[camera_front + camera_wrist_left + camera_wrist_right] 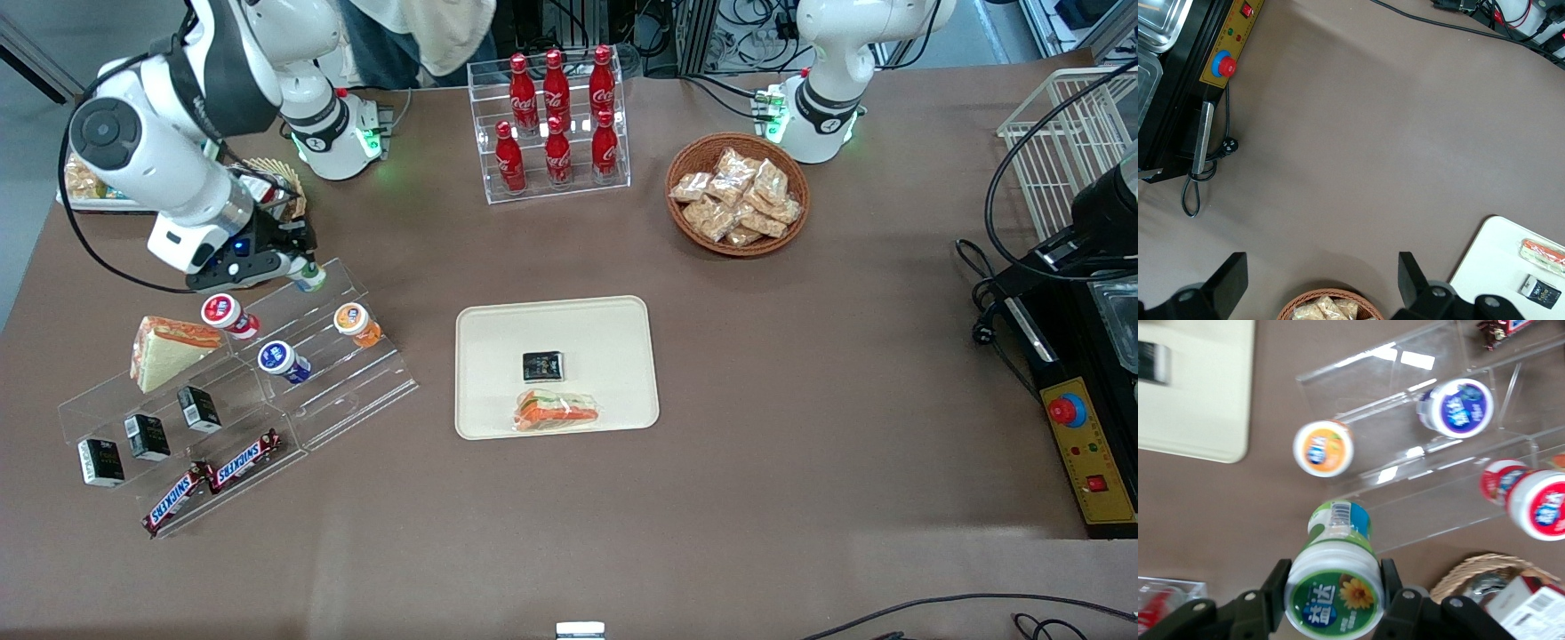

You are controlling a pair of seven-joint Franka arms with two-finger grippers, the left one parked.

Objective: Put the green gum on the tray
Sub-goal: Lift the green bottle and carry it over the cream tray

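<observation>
The green gum [1333,595] is a small bottle with a white lid and a green label. It is at the top step of the clear stepped stand [356,373], toward the working arm's end of the table. My right gripper [1333,587] is shut on it, one finger pressed against each side of the lid. In the front view the gum [310,279] shows just below the gripper [298,265]. The cream tray [498,338] lies flat at the table's middle, well apart from the gum, and its corner also shows in the right wrist view [1198,407].
On the tray lie a black packet [542,365] and a wrapped sandwich [556,411]. The stand also holds red-lidded [224,313], blue-lidded [279,358] and orange-lidded [355,322] bottles, a sandwich, black boxes and Snickers bars. A cola rack [556,116] and snack basket [738,196] stand farther back.
</observation>
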